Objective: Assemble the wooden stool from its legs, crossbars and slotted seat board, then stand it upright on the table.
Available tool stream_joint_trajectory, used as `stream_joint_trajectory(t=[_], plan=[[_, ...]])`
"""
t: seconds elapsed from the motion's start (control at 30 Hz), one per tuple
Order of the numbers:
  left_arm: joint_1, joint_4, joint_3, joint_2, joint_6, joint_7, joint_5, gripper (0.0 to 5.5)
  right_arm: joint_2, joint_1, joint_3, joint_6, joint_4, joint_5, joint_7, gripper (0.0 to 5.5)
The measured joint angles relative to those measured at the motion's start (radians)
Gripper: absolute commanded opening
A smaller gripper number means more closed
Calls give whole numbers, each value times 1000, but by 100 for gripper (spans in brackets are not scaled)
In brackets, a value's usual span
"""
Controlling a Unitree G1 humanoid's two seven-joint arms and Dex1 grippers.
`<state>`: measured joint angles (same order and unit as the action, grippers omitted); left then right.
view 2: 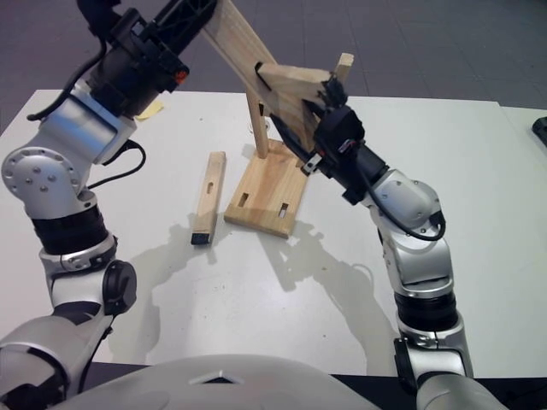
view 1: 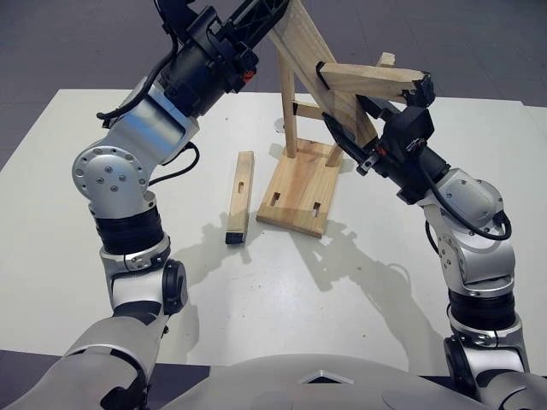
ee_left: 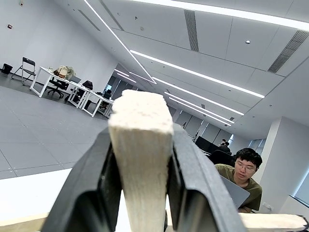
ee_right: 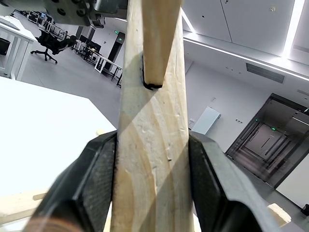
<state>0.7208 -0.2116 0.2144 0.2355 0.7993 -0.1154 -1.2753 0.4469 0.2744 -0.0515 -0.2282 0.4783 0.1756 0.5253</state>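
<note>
1. The left gripper (ee_left: 141, 137) is up high. Its two black fingers (ee_left: 89, 183) press on both sides of the long leg (view 1: 309, 38) and pinch it tight near its top end.
2. From that gripper the long leg slants down toward the right gripper (ee_right: 152, 145). Its low end is hidden behind the right gripper.
3. The right gripper squeezes the long leg. Its fingers (ee_right: 96, 174) hug the wood on both sides with no gap.
4. Just past the right gripper's fingers, the short bar touches the long leg where the two cross.
5. The seat board (view 1: 299, 192) lies flat on the table (view 1: 282, 290), below both grippers.
6. The standing leg (view 1: 289, 102) sticks up from the seat board, between the two grippers.
7. The loose leg (view 1: 241, 192) lies flat on the table, below the left gripper and just beside the seat board. No gripper touches it.
</note>
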Motion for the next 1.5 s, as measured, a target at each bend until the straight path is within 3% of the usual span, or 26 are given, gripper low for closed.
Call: stream_joint_trajectory(t=[0.2,0.4,0.63,0.93,1.13,1.5], plan=[[-18,0,5,-44,-36,28,27,104,30,-10,-33,8,-38,-91,0,329],[-44,14,28,-69,-79,144,102,104,140,-177,-76,50,-82,-141,99,417],[-141,-61,70,22,30,331,107,104,122,-271,-74,71,-181,-192,33,535],[-258,-168,-3,-23,40,466,227,104,12,-309,-52,31,-224,-245,-139,540],[-286,-177,-62,-52,-44,446,406,104,-50,-293,-50,0,-244,-269,-193,540],[-334,-236,-79,-72,-50,387,485,104,-104,-265,-55,-24,-262,-291,-242,540]])
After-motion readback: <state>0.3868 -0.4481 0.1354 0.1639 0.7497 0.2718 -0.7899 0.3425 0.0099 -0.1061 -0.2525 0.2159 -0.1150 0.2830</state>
